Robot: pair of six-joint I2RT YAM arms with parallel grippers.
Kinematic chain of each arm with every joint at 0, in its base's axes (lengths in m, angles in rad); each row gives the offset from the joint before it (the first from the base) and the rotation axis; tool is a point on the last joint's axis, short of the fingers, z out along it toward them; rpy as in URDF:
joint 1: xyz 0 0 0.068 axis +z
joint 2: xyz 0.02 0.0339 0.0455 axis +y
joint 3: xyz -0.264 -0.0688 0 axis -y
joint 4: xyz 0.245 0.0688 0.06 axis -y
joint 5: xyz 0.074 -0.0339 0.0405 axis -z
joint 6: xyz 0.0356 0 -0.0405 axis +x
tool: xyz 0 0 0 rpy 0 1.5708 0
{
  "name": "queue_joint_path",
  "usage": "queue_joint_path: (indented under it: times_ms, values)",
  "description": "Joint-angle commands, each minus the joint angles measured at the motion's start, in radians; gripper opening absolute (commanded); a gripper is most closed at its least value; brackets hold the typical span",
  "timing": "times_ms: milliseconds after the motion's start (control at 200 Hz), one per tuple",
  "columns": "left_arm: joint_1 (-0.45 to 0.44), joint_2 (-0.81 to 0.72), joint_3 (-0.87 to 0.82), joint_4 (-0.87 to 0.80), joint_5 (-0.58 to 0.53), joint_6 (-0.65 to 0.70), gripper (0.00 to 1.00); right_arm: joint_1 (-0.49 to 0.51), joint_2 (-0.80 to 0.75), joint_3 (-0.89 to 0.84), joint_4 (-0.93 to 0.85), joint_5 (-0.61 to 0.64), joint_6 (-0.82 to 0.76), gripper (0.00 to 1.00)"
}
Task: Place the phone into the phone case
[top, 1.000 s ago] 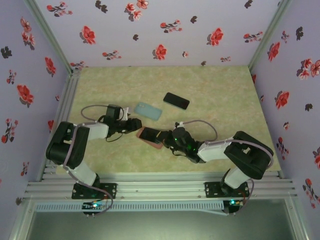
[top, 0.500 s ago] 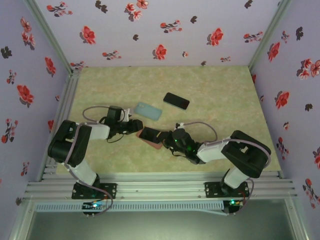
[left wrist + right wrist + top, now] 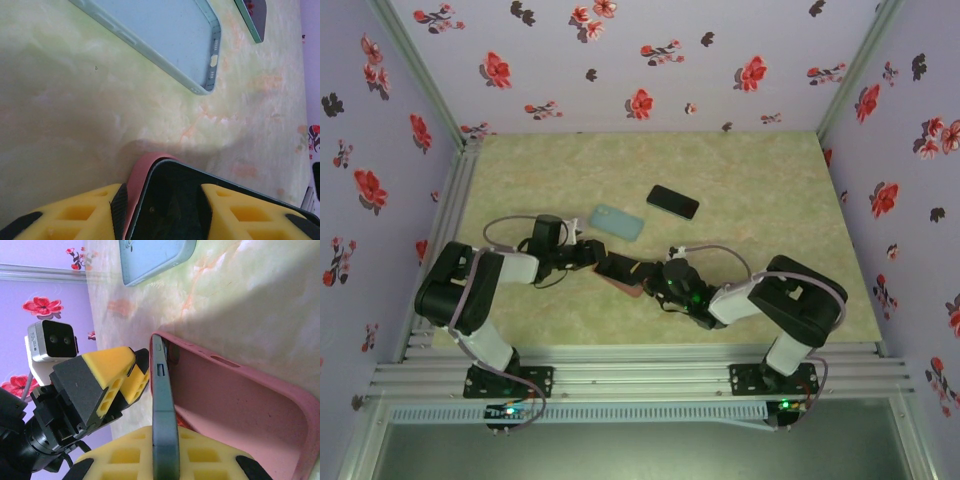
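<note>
My right pincer is clenched on the thin, dark, slab-shaped phone. Its yellow pads press on the two broad faces near the end closest to me, so the phone stands tipped up on a long edge, not flat. Outward from the pincer, the phone's long axis runs toward my left pincer. It follows the same line as the pink, soft-walled, rectangular phone case just beside it.

The case rests on the mottled green table, its hollow open toward one broad face of the phone. One long edge of the phone seems to sit at the case's side wall, though I cannot tell whether it is inside the lip. The other long edge is tipped clear of the hollow. So the phone leans at the case and is not seated in it.

At the far end my left pincer stands part open at the case's rounded end, its yellow fingers near the corner. The phone's far corner shows dark between them.

As I judge it, the coming move turns on that tilt. The two long axes agree, so no swing across the table is needed. The phone only has to roll about its long edge, down into the hollow. My right arm holds the phone and is the one to do that, while the left stands open by the case.
</note>
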Motion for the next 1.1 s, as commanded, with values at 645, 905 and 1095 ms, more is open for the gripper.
queue_joint_path:
  times_ms: [645, 905, 1095]
  values:
    - [-0.071, -0.033, -0.107, 0.01, 0.042, -0.076, 0.45, 0.009, 0.065, 0.023, -0.029, 0.029, 0.009, 0.0]
    - [-0.072, -0.06, -0.112, 0.003, 0.039, -0.079, 0.45, 0.008, 0.052, 0.022, -0.06, 0.031, 0.0, 0.0]
    - [-0.073, -0.078, -0.128, 0.009, 0.038, -0.084, 0.45, 0.008, 0.049, 0.039, -0.1, 0.026, -0.012, 0.0]
